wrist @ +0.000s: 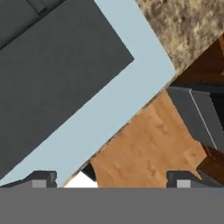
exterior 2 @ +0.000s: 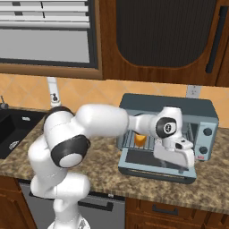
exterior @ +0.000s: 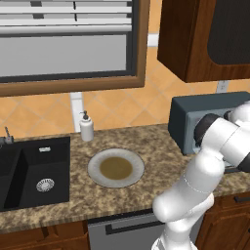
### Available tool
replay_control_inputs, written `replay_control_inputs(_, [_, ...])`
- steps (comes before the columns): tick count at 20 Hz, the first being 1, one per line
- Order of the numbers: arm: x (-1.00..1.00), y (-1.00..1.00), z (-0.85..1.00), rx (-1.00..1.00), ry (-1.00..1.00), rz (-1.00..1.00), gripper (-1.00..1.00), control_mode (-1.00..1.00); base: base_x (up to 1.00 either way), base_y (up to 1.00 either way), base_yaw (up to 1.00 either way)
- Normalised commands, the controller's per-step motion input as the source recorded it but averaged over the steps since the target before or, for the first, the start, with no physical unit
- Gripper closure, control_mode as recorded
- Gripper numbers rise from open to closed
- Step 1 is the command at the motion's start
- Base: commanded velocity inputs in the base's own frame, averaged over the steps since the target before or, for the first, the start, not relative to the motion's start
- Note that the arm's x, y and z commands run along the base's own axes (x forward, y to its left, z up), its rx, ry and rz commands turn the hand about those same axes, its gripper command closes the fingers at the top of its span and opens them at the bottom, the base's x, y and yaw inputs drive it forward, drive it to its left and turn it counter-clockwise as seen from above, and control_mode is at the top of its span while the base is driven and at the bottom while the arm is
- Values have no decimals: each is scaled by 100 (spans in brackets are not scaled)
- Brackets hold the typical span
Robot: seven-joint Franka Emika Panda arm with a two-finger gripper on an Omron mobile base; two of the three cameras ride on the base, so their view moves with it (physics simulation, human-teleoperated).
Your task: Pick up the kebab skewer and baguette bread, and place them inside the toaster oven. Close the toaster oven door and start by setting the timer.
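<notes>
Baguette bread (exterior 2: 140,139) lies inside the toaster oven (exterior 2: 203,112), on the wire rack toward the left side, showing as a golden-orange lump behind the arm. Whether the kebab skewer is in there too cannot be told. The toaster oven stands on the speckled desk (exterior 2: 103,165) under a dark wooden cabinet (exterior 2: 165,36). Its door (exterior 2: 152,172) hangs open, dropped flat in front of the oven mouth. The gripper (wrist: 111,179) hovers just over the front corner of that door, jaws spread wide and holding nothing. To the left on the desk sits a round plate (exterior: 116,168) with nothing on it, a soap bottle (exterior: 86,127) behind it, and a black sink (exterior: 34,176) further left.
</notes>
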Motion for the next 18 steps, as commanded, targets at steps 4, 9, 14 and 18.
replay_control_inputs(4, [0, 26, -30, -14, -24, -30, -100, -100, 0, 0, 0])
replay_control_inputs(9, [9, 31, -7, -16, -23, -28, -100, -100, 0, 0, 0])
replay_control_inputs(14, [11, 33, -8, -18, -19, -27, -100, -100, 0, 0, 0])
replay_control_inputs(18, [4, 35, -45, -24, -14, -25, -100, -100, 0, 0, 0])
